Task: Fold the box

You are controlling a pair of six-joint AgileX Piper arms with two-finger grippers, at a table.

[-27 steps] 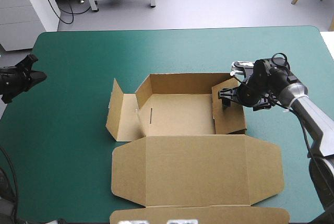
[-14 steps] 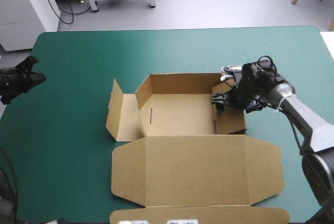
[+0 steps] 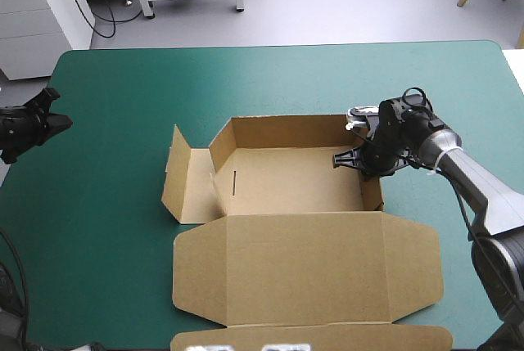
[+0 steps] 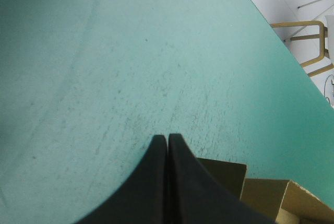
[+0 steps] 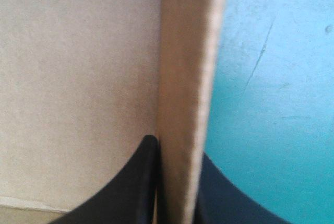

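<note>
A: Where the right gripper (image 5: 175, 145) meets the box (image 3: 286, 177), what do we find?

B: We find its black fingers nearly together, clamped on the top edge of the right wall (image 5: 183, 78). One finger is inside the tray and the other outside, over the teal-green cover (image 5: 271, 104).

A: And where does the box sit?

B: At the table's middle, a little toward the near edge. The far wall (image 3: 286, 128) and right wall stand upright. The left panel (image 3: 187, 189) leans outward, half raised, and the lid (image 3: 307, 265) lies flat toward the near edge.

A: Which step do we judge this to be?

B: Setting up the right wall. Next, we think, that wall must be kept square and tucked down, and the left panel raised likewise.

A: The left gripper (image 4: 167, 139)?

B: Its fingers are pressed together in one point, holding nothing. It is at the table's left edge, well apart from the box.

A: What are the surfaces like?

B: We see matte brown corrugated board, likely stiff, with crisp creases and a pale raw edge. The lid has rounded ears, and a thin slot (image 3: 236, 181) is cut in the floor. The cover looks smooth and faintly speckled.
</note>
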